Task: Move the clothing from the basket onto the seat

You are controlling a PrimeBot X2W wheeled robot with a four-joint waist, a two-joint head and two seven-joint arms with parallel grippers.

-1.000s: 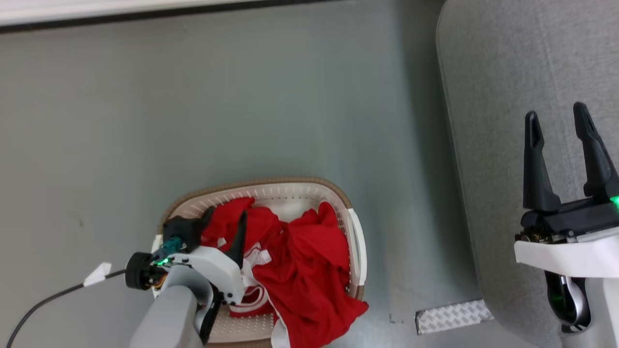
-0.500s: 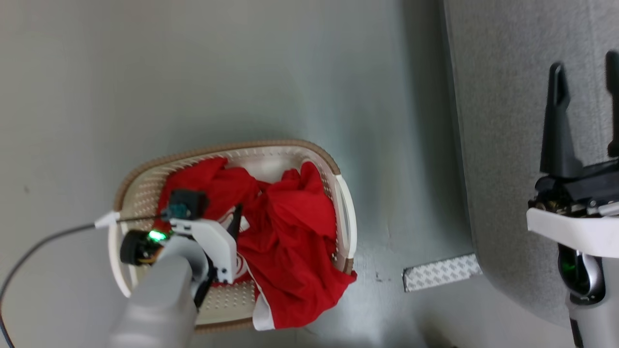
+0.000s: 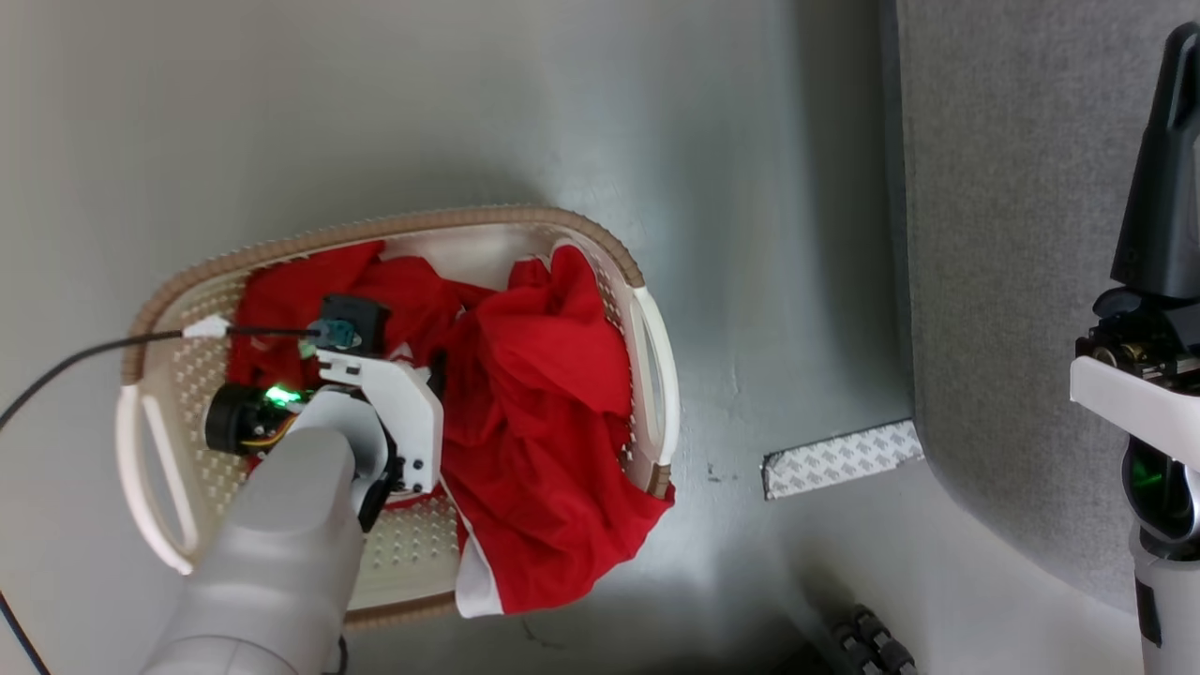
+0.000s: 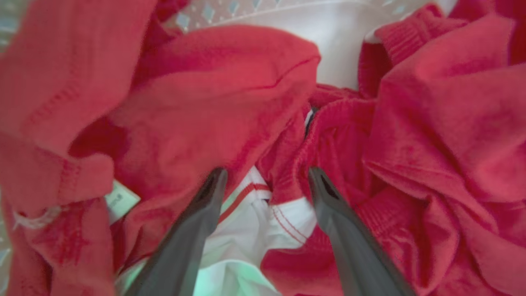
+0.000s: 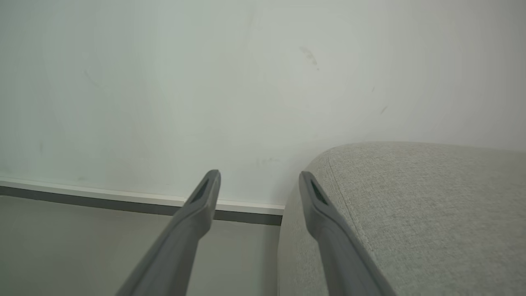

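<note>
The white basket with a tan rim stands on the grey floor. Crumpled red clothing lies in it, one part draped over the rim nearest me. My left arm reaches down into the basket. In the left wrist view my left gripper is open, its fingertips pressed among the red folds, with a fold and white trim between them. The grey seat is at the right. One finger of my right gripper rises over it. That gripper is open and holds nothing.
A patterned silver strip lies on the floor between basket and seat. A black cable runs from my left wrist past the basket's left side. Dark wheels show at the bottom edge. A pale wall with a baseboard stands beyond the seat.
The head camera has tilted, so the basket now sits higher and more to the left. My left gripper has sunk deeper into the red clothing. Both grippers stay open.
</note>
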